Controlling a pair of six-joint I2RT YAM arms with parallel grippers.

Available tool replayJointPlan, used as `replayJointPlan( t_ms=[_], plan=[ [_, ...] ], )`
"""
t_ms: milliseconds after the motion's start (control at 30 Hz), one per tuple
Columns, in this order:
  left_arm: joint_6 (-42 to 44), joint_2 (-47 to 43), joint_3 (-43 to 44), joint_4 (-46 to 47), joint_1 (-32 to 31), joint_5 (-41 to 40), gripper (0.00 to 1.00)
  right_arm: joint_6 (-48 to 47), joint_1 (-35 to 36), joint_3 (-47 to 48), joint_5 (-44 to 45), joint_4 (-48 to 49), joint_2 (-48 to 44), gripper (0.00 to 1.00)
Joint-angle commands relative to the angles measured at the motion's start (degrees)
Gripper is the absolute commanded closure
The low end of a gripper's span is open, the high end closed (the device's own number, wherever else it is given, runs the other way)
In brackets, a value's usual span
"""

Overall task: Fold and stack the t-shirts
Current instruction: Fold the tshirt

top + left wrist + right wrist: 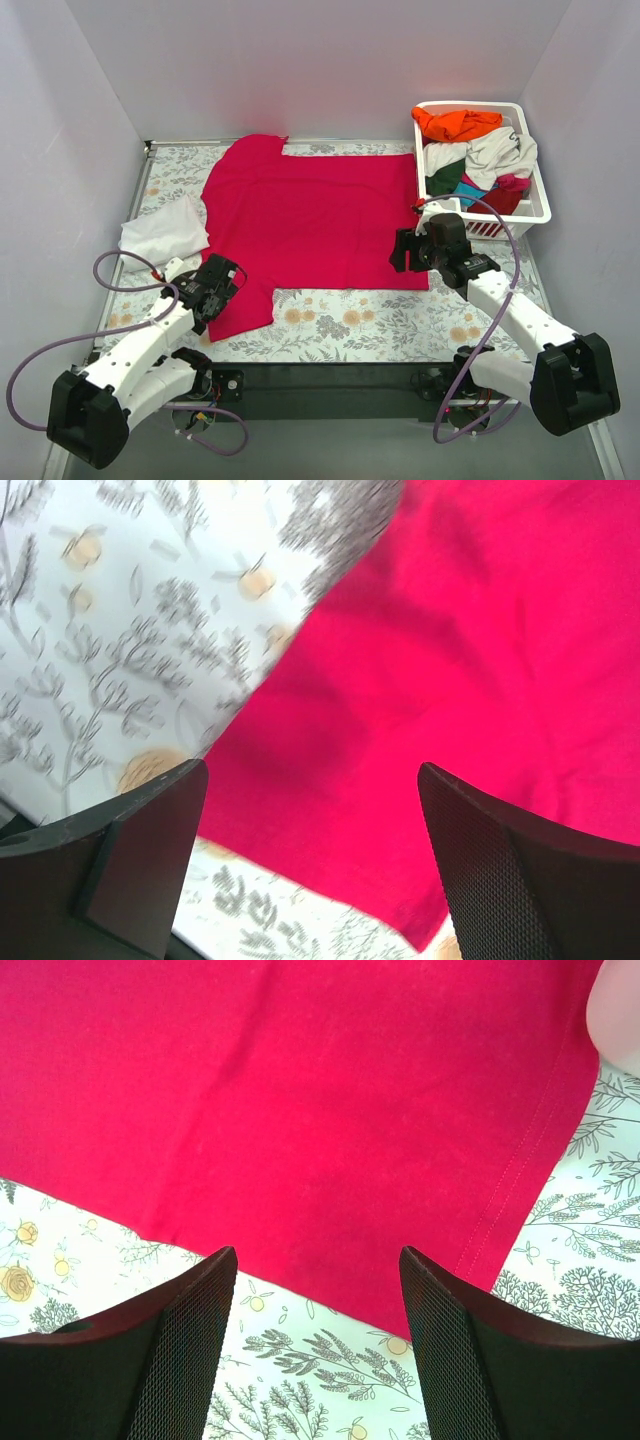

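A large crimson-pink t-shirt (310, 215) lies spread flat on the flowered table, one sleeve reaching toward the near left. My left gripper (230, 272) hovers open over that sleeve; the left wrist view shows the sleeve's cloth (450, 630) under the left gripper (312, 775), nothing between its fingers. Over the shirt's near right hem corner (300, 1090), my right gripper (402, 250) stands open and empty, as the right wrist view of the gripper (318, 1255) shows. A white t-shirt (165, 232) lies bunched at the left edge. More t-shirts, orange (455, 123), off-white (500, 150), green and teal, fill the basket.
The white slotted basket (538, 205) stands at the far right, just beyond my right gripper. White walls close in the table on the left, back and right. Bare flowered tablecloth (350, 320) runs along the near edge between the arms.
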Motion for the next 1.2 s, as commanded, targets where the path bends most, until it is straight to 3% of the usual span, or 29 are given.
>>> replayJointPlan(
  t_ms=[0,233,700,933,1067,1167],
  plan=[
    [-11.38,1.77,1.54,-6.92,-0.56,5.0,0.21,-1.11,0.06,-0.41,-1.5,1.06,0.19,0.4],
    [-14.38,4.51,0.32,-9.3,-1.0,11.85,0.26,-1.03,-0.03,-1.29,-0.27,0.97,-1.66,0.39],
    [-13.76,5.74,0.49,-10.45,-1.09,13.53,0.4,-0.85,0.06,-1.47,0.25,0.97,-2.53,0.39],
    [-10.34,8.63,0.93,-3.6,-1.53,12.04,0.41,-1.03,0.06,-1.29,-0.62,1.14,-2.63,0.39],
    [-4.73,12.59,7.15,-1.22,-2.76,2.21,0.41,-0.94,0.06,0.02,0.61,1.32,1.67,0.39],
    [-1.47,10.75,9.1,3.68,-2.76,0.52,0.4,-0.67,-0.03,1.87,1.57,1.32,5.18,0.4]
  ],
)
